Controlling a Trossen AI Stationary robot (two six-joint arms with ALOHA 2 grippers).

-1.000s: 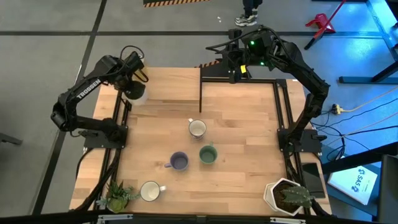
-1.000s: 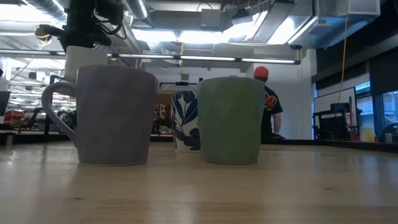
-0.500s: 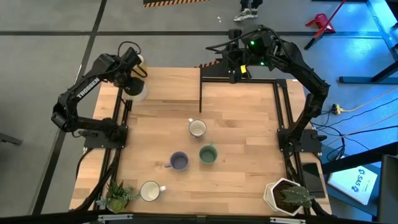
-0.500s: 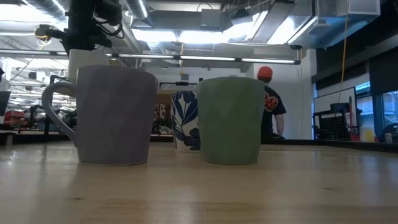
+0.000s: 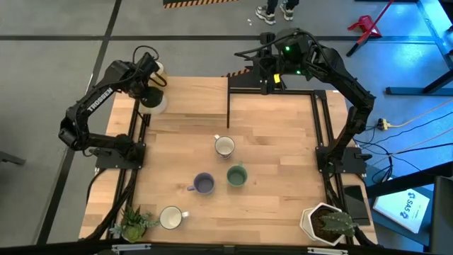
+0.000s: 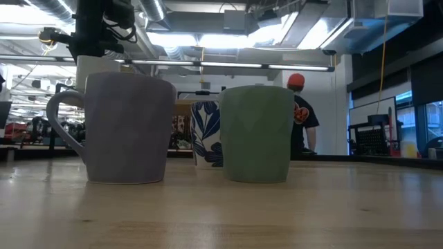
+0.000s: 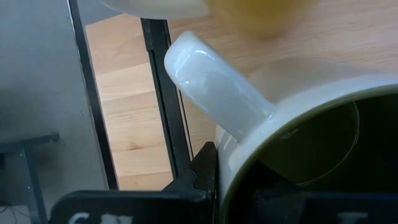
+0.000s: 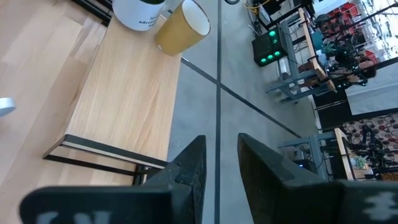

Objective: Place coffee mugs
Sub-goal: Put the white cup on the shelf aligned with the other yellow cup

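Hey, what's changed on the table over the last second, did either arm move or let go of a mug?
The left gripper, shut on the white handled ceramic mug at the table's far left corner, shifted slightly farther from the camera side, carrying the mug along. Nothing was released. The right gripper stayed parked at the far edge, and the four mugs on the wooden table kept their places.

I see the worktop (image 5: 269,142) evenly bright from above, shadows faint. Beyond the purple mug (image 6: 128,128), ceiling lights (image 6: 228,41) glare. Blue light spills right of the worktop. The white mug (image 7: 298,143) is fairly sharp close up.
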